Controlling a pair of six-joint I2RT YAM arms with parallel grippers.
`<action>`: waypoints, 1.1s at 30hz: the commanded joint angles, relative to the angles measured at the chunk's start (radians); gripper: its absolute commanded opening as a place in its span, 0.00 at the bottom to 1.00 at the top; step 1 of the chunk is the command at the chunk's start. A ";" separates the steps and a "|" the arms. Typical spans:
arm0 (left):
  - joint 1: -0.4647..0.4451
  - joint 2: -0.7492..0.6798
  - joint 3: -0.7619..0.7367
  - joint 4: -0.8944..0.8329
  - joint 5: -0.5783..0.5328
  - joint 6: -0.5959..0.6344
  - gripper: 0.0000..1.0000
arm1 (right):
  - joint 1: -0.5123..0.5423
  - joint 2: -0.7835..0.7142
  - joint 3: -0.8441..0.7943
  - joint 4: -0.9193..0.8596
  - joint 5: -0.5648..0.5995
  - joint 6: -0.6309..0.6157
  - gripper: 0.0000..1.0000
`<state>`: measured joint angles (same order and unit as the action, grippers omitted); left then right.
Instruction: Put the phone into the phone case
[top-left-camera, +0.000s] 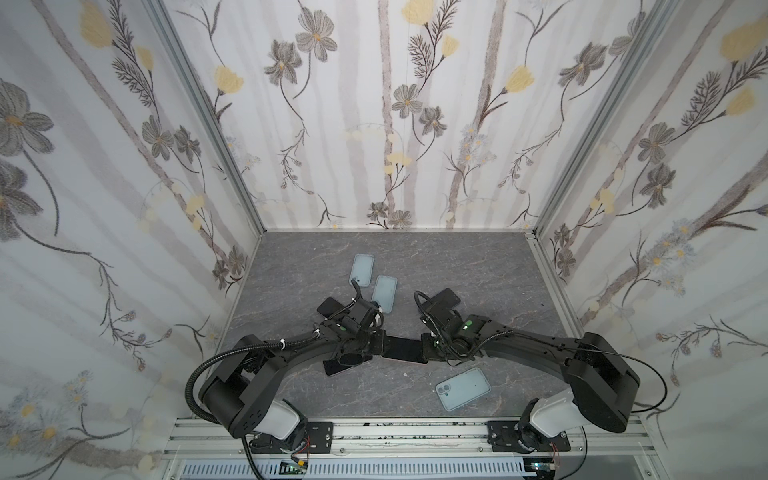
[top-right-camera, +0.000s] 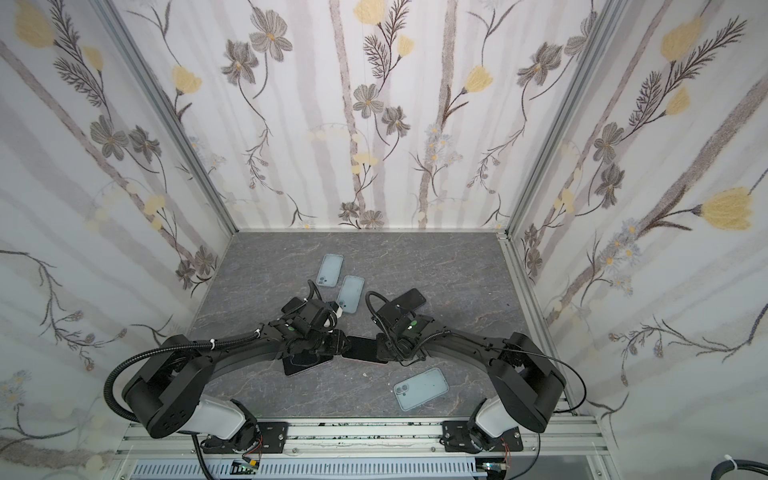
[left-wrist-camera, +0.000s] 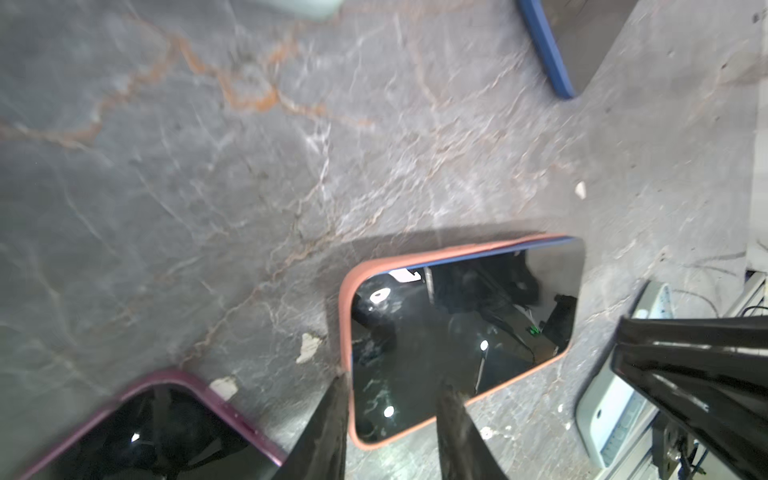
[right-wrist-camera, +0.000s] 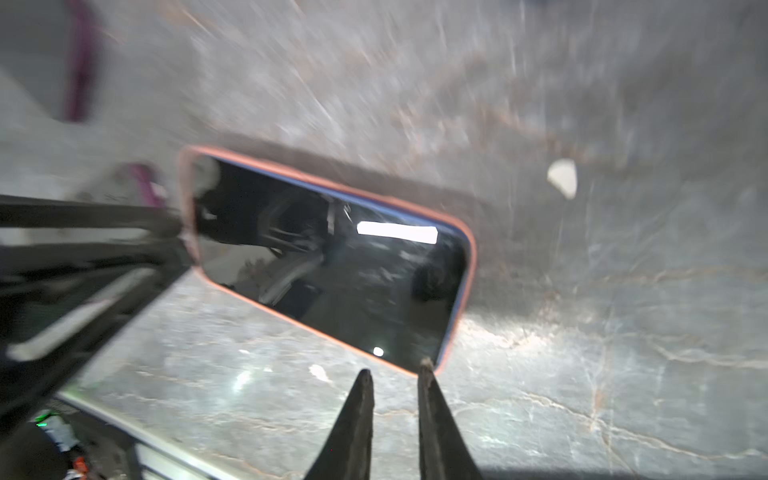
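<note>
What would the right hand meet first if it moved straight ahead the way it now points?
Probably the near corner of the orange-cased phone, just ahead of the right hand; one fingertip looks already at its rim, though depth is unclear.

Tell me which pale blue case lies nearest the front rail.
The lone case at front right; the far case and middle case lie together farther back.
</note>
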<state>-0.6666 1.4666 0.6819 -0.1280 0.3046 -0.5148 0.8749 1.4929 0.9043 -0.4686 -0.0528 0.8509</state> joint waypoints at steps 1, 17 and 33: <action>0.009 -0.015 0.024 -0.027 -0.042 0.013 0.35 | -0.001 -0.019 0.047 -0.081 0.071 -0.034 0.22; 0.023 0.074 0.095 -0.042 -0.042 0.042 0.35 | -0.048 0.085 0.116 -0.117 0.070 -0.125 0.21; 0.023 0.121 0.084 -0.034 -0.016 0.054 0.34 | -0.083 0.181 0.078 -0.075 0.036 -0.138 0.16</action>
<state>-0.6445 1.5837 0.7681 -0.1623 0.2829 -0.4706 0.7914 1.6661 0.9871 -0.5552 -0.0097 0.7139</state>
